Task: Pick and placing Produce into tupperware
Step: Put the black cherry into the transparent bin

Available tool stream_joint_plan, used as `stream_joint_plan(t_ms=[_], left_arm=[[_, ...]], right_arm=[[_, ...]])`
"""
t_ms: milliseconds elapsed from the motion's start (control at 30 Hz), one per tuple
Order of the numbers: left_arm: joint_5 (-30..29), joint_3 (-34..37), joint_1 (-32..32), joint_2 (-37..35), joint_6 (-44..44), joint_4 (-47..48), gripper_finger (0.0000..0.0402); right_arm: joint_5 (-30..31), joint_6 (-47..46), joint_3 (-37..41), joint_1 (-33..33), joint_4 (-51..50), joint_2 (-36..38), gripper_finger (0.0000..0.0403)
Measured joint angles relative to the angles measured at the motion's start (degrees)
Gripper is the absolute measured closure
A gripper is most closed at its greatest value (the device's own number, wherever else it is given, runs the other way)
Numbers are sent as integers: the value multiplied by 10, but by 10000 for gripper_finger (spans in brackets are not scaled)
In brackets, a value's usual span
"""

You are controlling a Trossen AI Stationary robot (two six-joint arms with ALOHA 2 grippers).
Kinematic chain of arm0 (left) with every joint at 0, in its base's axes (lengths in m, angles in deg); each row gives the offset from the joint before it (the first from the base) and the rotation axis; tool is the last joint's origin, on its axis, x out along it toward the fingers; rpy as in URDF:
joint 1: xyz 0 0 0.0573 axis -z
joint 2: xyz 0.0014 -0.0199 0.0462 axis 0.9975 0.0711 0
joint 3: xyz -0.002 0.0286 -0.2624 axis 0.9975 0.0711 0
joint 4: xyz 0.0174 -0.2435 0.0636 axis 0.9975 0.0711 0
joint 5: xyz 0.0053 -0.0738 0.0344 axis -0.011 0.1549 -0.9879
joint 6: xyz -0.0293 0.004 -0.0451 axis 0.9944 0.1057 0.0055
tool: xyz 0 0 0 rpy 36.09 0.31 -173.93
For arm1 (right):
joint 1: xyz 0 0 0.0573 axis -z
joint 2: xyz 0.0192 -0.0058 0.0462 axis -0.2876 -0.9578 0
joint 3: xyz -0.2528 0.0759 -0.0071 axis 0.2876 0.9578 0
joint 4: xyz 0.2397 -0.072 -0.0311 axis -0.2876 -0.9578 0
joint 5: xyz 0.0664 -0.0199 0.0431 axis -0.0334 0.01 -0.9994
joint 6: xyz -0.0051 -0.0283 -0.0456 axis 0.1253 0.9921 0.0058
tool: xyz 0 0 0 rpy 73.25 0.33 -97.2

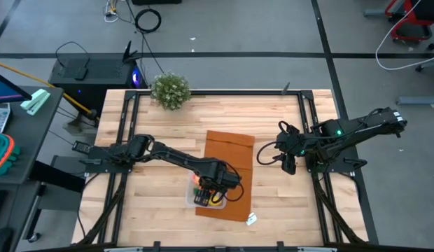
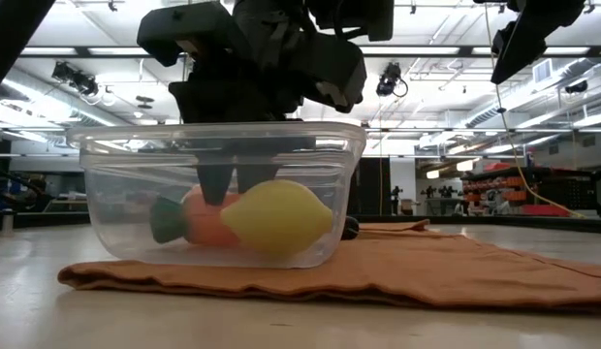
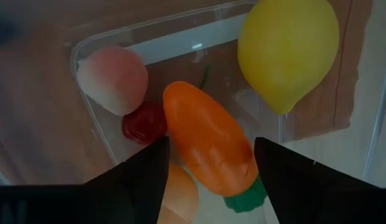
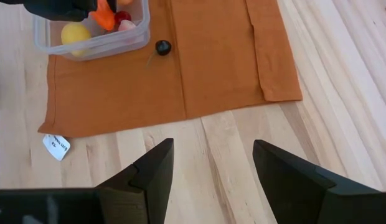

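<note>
The clear tupperware (image 1: pixel 191 198) (image 2: pixel 223 136) (image 4: pixel 127 38) stands on the brown-orange mat (image 1: pixel 231 150). In it lie the yellow lemon (image 3: pixel 286 50) (image 2: pixel 276 218), the orange carrot (image 3: pixel 205 137) (image 2: pixel 199 221) with its green top (image 3: pixel 243 200), the peach (image 3: pixel 112 78), a small red piece (image 3: pixel 144 121) and another orange piece (image 3: pixel 180 199). My left gripper (image 1: pixel 210 194) (image 3: pixel 211 186) reaches down into the box, open, one finger on each side of the carrot. My right gripper (image 1: pixel 287 164) (image 4: pixel 211 180) waits open above bare wood to the mat's right. My left gripper points down into the tupperware, its fingers (image 3: pixel 143 180) standing on either side of the carrot's thick end (image 3: pixel 233 168) near the green top. The carrot lies on the box floor. Whether either finger touches it, I cannot tell.
A small dark ball (image 4: pixel 163 47) (image 2: pixel 351 228) lies on the mat just beside the box. A white tag (image 1: pixel 251 219) (image 4: pixel 56 146) sits at the mat's near corner. The bushy potted plant (image 1: pixel 170 89) stands at the table's far edge. Bare wood shows right of the mat.
</note>
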Motion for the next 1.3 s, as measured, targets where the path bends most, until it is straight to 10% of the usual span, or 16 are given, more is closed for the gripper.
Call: stream_joint_plan(t_ms=[500,1000,1167,1300], left_arm=[[-82,-168,-20,-3,-48,120,181],[-104,-177,-198,-37,-74,76,222],[-95,-177,-251,-37,-78,122,230],[20,-176,-286,-64,-83,54,230]], right_arm=[[0,0,0,0,-1,0,213],[3,-26,0,-44,-3,0,213],[15,-40,0,-66,-3,0,213],[32,-41,0,-78,-3,0,213]])
